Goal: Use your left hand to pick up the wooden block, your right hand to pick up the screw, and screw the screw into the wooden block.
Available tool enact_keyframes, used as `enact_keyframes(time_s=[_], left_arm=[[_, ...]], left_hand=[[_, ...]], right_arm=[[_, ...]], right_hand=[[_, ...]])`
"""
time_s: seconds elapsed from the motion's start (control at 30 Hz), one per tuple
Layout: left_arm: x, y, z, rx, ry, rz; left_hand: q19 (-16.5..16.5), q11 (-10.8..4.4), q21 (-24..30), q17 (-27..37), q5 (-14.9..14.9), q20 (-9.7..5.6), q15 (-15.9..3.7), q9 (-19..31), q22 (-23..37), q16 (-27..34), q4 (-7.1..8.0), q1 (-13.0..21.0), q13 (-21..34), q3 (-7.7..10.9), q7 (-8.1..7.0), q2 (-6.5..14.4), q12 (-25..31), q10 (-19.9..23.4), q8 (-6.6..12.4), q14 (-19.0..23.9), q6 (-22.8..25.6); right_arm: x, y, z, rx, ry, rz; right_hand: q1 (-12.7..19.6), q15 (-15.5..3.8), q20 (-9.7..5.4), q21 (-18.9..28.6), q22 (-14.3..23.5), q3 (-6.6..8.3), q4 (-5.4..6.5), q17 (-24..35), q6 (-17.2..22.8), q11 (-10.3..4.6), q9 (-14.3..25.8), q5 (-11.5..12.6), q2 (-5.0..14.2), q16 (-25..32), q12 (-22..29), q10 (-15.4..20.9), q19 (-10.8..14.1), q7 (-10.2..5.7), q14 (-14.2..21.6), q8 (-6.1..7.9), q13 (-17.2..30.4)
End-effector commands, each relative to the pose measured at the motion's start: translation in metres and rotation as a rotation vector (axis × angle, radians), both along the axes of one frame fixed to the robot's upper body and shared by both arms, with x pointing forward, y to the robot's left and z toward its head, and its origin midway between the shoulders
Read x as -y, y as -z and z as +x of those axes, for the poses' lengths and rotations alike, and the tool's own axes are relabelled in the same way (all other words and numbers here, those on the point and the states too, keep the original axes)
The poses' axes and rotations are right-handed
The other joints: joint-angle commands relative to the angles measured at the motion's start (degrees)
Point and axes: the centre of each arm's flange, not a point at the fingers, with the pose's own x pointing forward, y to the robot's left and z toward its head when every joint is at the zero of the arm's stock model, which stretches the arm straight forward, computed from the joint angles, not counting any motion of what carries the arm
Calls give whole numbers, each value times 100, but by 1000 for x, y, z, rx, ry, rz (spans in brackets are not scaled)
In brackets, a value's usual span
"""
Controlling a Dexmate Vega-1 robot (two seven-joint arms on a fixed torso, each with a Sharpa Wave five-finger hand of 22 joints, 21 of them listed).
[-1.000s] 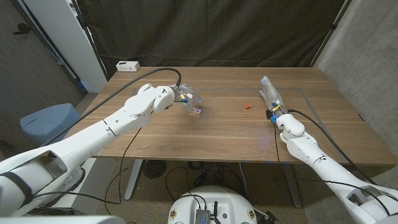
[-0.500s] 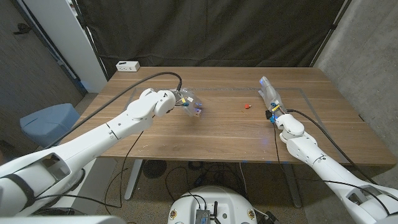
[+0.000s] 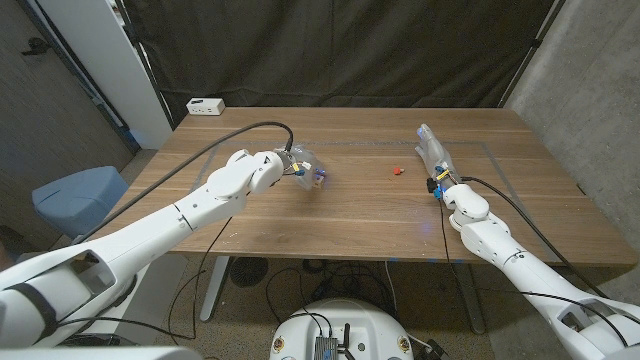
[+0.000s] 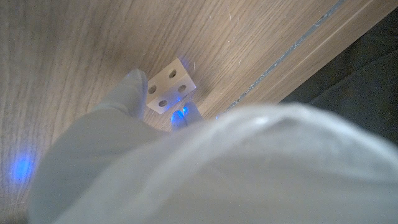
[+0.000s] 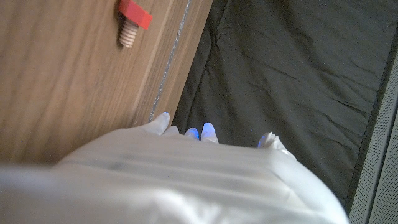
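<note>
L hand (image 3: 300, 163) over the table (image 3: 350, 215) left of centre, fingers (image 4: 132, 87) pinching the wooden block (image 4: 170, 86). Block has holes on its face. Screw (image 3: 398, 171), red head, lies on table w/ R hand (image 3: 432, 153) near it, apart; R finger state: cannot tell.

Black curtain (image 3: 340, 50) behind wooden table (image 3: 350, 215)

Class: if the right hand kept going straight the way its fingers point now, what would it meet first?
Probably nothing: the right hand points toward the table's far edge. The screw lies off to its side.
</note>
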Motion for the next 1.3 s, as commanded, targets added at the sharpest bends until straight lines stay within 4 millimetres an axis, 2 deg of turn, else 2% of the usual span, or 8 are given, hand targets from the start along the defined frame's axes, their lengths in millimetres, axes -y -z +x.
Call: enact_keyframes(time_s=[0.03, 0.7, 1.1, 1.3], left_arm=[[1, 9, 3, 34, 13, -7], [0, 17, 11, 47, 3, -26], [2, 19, 11, 97, 32, -43], [2, 21, 11, 118, 30, -51]], left_hand=[[104, -7, 59, 34, 3, 11, -22, 27, 27, 33, -1, 113, 26, -34, -23, -7, 50, 134, 46, 114, 95], [190, -15, 43, 34, 15, 31, -60, 31, 25, 16, -34, 263, 61, -69, -99, -23, 51, 165, 22, 191, 98], [361, -28, 13, 43, 22, -8, -295, 40, 24, 69, -12, 502, 174, -178, -237, -9, 253, 640, 97, 656, 579], [391, -33, -1, 45, 24, 11, -327, 42, 23, 60, -4, 564, 210, -208, -275, 6, 312, 774, 124, 734, 765]], right_arm=[[-1, 2, 0, -2, 5, 2], [-1, 4, 2, -10, 7, -2], [0, 8, 3, -17, 8, 6], [0, 10, 4, -19, 8, 11]], right_hand=[[14, -40, 17, 31, 14, 11, -35, 6, -13, 1, 19, 36, -35, 18, 15, -39, 7, -26, -233, 18, 18], [5, -36, 51, 30, 15, 17, -46, 6, -20, 0, 19, 39, -33, 23, 22, -26, 3, -42, -230, 22, 19], [3, -36, 60, 31, 15, 21, -53, 5, -16, -13, 19, 41, -30, 26, 24, -24, 6, -46, -226, 26, 19], [1, -39, 70, 34, 15, 23, -56, 5, -9, -24, 19, 42, -28, 31, 32, -3, 13, -46, -216, 30, 19]])
